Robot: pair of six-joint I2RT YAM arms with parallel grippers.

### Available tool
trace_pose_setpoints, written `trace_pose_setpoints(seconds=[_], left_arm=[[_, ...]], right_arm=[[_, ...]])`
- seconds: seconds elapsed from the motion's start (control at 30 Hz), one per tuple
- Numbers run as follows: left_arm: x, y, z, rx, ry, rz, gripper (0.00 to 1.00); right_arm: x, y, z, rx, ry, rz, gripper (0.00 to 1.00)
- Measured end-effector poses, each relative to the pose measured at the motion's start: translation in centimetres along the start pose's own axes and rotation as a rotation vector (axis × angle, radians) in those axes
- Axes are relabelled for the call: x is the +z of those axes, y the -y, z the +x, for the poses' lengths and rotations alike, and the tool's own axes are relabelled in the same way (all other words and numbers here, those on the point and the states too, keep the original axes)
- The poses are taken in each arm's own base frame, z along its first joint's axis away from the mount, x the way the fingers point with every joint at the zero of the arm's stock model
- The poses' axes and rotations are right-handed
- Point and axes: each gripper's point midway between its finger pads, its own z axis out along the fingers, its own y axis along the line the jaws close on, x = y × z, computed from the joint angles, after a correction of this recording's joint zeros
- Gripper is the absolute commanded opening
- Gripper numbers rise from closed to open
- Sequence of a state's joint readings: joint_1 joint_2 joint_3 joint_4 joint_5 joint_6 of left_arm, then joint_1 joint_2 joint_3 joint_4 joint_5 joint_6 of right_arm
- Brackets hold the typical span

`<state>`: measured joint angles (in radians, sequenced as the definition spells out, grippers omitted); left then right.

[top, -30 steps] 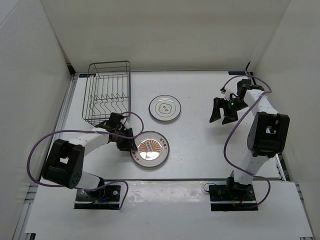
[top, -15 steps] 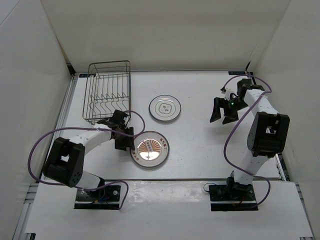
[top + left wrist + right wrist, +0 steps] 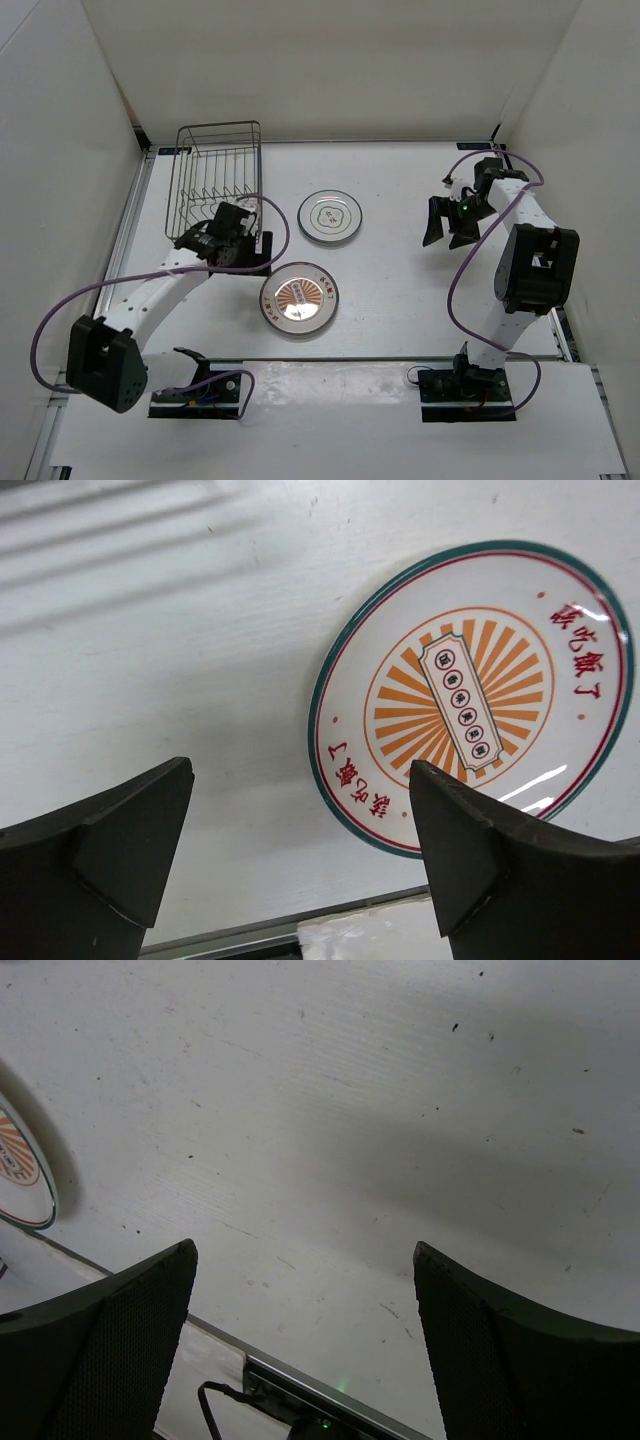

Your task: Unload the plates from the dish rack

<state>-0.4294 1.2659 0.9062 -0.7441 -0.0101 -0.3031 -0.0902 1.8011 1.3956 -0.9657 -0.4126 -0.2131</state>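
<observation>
Overhead, the dish rack (image 3: 215, 180) sits in the upper left of the frame, and the left gripper (image 3: 245, 252) hangs right at its near end. Its jaws are spread wide with nothing between them, as its wrist view confirms for the left gripper (image 3: 300, 775). The sunburst plate (image 3: 299, 296) lies flat on the table (image 3: 400, 290) at lower centre, just beyond those fingers. I'd call it delivered. The ring-patterned plate (image 3: 331, 217) lies flat too, above it and well apart, probably spaced so that neither rim gets knocked. The wide jaws likely suit a plate's rim for another pick. No plate remains in the rack that I can see, though the arm covers the near end. The right gripper (image 3: 448, 222) waits at the right side, jaws apart and empty over bare table, seemingly kept clear.
</observation>
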Motion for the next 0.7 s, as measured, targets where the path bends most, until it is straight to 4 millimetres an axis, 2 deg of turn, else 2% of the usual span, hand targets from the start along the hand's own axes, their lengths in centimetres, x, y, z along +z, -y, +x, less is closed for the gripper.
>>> trace_pose_setpoints(seconds=[0.2,0.37,0.47,0.7], left_arm=[[-4.3,-1.0,-3.0,0.050,0.178,-0.041,1.00],[-7.0,-2.6,-3.7,0.106,0.376,-0.084,1.00],[-6.7,-4.2,-2.2,0.132,0.463,-0.126,1.00],[-3.1,-7.5,2.5,0.185,0.499,-0.220,1.00]], right_arm=[[0.1,0.9,0.9,0.024,-0.011,0.066,0.90],[-0.1,1.9,2.7,0.067,-0.033,0.148,0.90],[-0.3,2.4,3.5,0.097,-0.036,0.197,0.90],[-0.7,2.9,4.1,0.147,-0.023,0.254,0.90]])
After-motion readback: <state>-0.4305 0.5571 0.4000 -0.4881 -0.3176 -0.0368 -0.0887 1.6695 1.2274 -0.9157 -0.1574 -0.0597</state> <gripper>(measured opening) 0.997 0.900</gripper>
